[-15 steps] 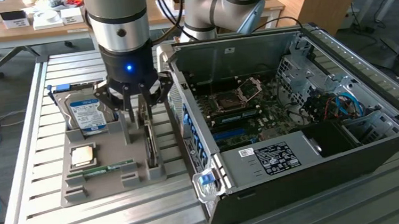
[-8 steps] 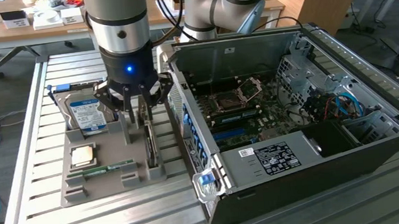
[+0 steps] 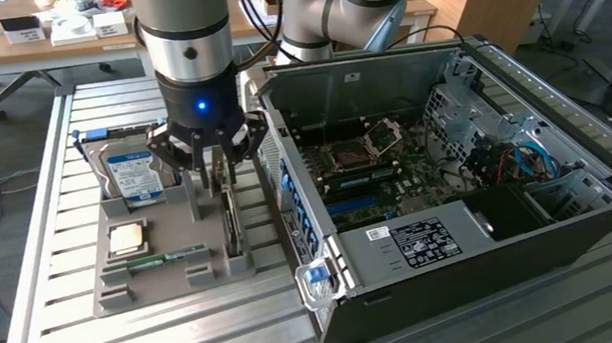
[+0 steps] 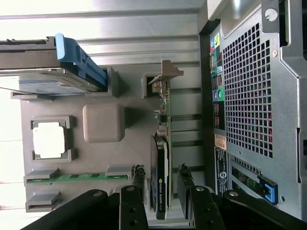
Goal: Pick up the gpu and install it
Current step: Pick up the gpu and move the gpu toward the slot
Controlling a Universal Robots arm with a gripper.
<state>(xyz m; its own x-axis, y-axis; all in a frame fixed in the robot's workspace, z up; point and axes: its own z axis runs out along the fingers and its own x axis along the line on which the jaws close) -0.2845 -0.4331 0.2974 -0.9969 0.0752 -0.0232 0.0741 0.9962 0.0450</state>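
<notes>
While the arm reaches straight down over a grey holder tray [image 3: 173,282], its gripper [image 3: 219,182] straddles the gpu [image 3: 231,225], which stands on edge in a slot along the side of the tray nearest the computer case [image 3: 452,209].

Seen from the wrist view, the gripper [image 4: 161,176] is partly open. One dark finger [image 4: 138,178] sits beside the card's black face and the other beside its back, with a slim gap showing on each side, so nothing is gripped. The gpu [image 4: 162,143] is a thin green board with a dark face. Its silvery end bracket [image 4: 165,73] is at the end far from the fingers.

The tray rests on a slatted metal table [image 3: 133,341] and holds other parts in their own pockets:
- a hard drive [image 3: 132,175] with a blue-and-white label, upright at the far end of the tray
- a square processor chip [image 3: 128,237] lying flat
- a narrow green memory stick [image 3: 165,257] standing on its long edge near the front edge — well apart from the gpu

At the exterior view's right the black case lies on its side just beside the tray, with the panel off and the motherboard [image 3: 366,163] facing up.
</notes>
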